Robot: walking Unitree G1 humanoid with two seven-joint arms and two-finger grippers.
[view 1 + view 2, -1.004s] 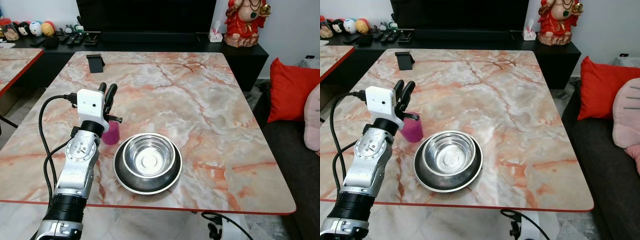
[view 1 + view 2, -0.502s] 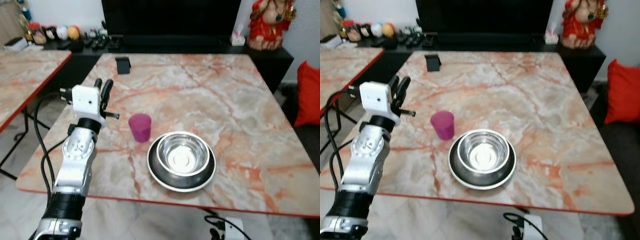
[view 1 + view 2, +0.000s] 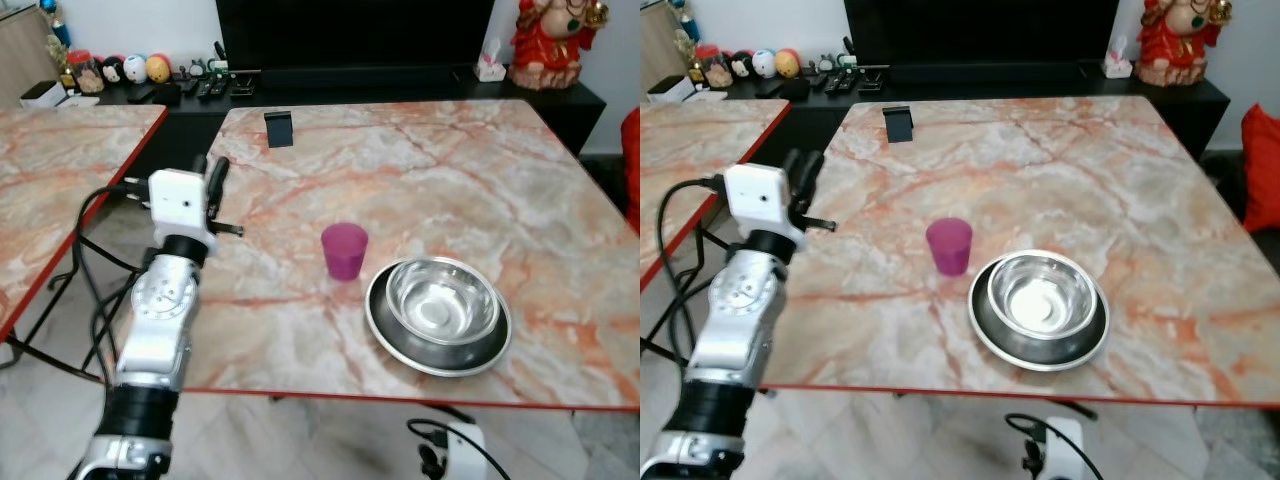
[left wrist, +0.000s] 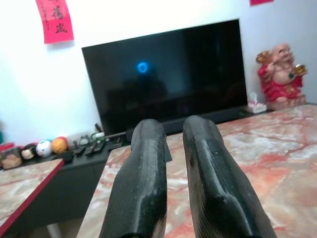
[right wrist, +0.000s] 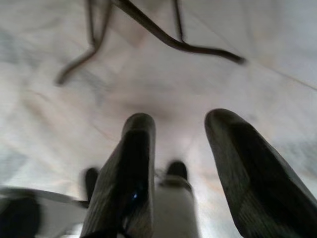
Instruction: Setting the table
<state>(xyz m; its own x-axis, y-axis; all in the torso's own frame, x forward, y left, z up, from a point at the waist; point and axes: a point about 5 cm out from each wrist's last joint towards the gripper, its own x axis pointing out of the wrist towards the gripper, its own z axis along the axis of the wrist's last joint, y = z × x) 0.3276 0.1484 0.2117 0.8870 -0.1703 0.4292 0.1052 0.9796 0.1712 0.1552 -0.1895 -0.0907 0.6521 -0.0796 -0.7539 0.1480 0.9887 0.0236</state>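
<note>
On the marble table (image 3: 440,150), near its front edge, a pink cup (image 3: 344,250) stands upright, empty-handed company for a steel bowl (image 3: 442,300) that sits nested in a darker, wider dish (image 3: 437,345) just to its right. Cup and bowl are close neighbours, though whether they actually touch cannot be told from here.

Over at the table's left edge, the left arm (image 3: 165,310) is raised, its white wrist camera box (image 3: 178,200) up top, and the left gripper (image 3: 212,172) points up and away, well apart from the cup. Nothing is in it. From the left wrist view the two black fingers (image 4: 143,198) sit close together with just a narrow slit between them, aimed at a big dark television (image 4: 168,79) and a red figurine (image 4: 280,74) on the black sideboard.

A small black stand (image 3: 279,128) perches at the table's far side. Along the sideboard (image 3: 180,95) there is a row of little round toys (image 3: 130,70) and some remote controls. A second marble table (image 3: 60,170) with a red rim stands off to the left.

The right gripper (image 5: 181,171) hangs down toward the pale floor, its fingers spread with a clear gap, holding nothing; dark table legs (image 5: 163,34) cross the blurred view beyond.
</note>
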